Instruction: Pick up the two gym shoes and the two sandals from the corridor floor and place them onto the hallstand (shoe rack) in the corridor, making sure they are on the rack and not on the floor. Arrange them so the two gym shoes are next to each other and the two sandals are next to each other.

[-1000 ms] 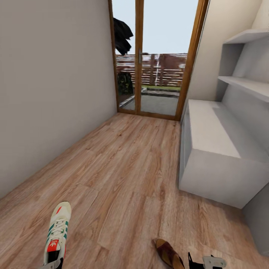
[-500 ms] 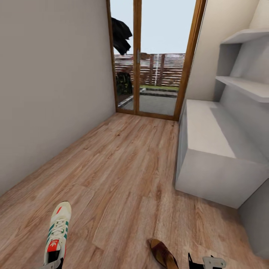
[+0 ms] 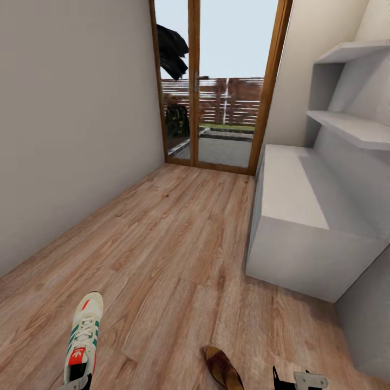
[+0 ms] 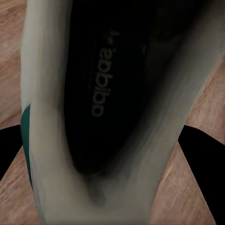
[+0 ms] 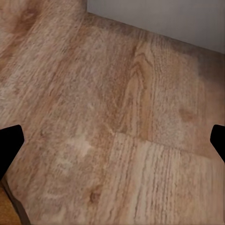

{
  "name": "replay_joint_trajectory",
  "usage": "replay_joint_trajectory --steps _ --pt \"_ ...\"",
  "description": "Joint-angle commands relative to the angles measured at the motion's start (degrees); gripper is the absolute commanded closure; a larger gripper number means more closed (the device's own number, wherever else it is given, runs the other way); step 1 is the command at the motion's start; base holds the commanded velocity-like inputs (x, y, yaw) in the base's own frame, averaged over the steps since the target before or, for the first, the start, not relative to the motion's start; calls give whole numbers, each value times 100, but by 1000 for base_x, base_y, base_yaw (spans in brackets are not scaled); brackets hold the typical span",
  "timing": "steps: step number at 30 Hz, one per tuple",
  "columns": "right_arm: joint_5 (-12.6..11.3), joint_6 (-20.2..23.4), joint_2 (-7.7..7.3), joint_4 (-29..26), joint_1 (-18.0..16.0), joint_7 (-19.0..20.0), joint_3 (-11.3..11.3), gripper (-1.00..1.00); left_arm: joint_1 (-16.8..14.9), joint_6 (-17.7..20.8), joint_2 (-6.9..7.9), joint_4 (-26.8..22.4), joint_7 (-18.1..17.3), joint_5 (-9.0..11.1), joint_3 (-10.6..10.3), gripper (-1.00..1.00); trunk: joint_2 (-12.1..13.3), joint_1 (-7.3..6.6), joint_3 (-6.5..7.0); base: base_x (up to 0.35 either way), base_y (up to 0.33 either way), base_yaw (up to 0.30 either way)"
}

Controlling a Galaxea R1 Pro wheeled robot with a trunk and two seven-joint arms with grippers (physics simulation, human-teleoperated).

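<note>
Wooden planks of the corridor floor (image 3: 173,244) are running toward a glass door (image 3: 216,92), and the pale shoe rack (image 3: 303,216) is standing along the right wall. One gym shoe (image 3: 83,338) is hanging at the lower left of the head view; in the left wrist view its dark inside (image 4: 112,93) is sitting between the dark fingertips (image 4: 9,150) of the left gripper, so I judge it is being gripped and carried. One sandal (image 3: 221,368) is lying on the floor beside the right gripper (image 3: 295,379), whose fingers are standing apart over bare planks. Next the robot is needing to turn to the rack and set the shoe on its top
</note>
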Motion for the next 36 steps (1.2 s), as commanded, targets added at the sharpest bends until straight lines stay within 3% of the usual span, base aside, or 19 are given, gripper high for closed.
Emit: replay_joint_trajectory --steps 1,8,16,22,36 --pt "36 -11 0 4 -3 -28 -1 -100 -5 -4 -1 6 -61 26 34 100 -2 -1 -4 0 -34 0" --pt "36 -11 0 4 -3 -24 -1 -100 -5 -5 -5 4 -61 30 30 100 -2 -1 -4 0 -32 0" --pt "36 -11 5 4 -3 -27 -1 -100 -5 -5 -8 -1 -61 15 27 100 -2 -1 -4 0 -223 30" --pt "36 -11 7 4 -3 -30 -1 -100 -4 -5 -8 -1 -61 15 26 100 -2 -1 -4 -6 -206 222" --pt "36 -11 7 -5 -3 -30 -1 -100 -3 -5 -8 4 -61 13 26 100 -2 -1 -4 -1 -13 274"
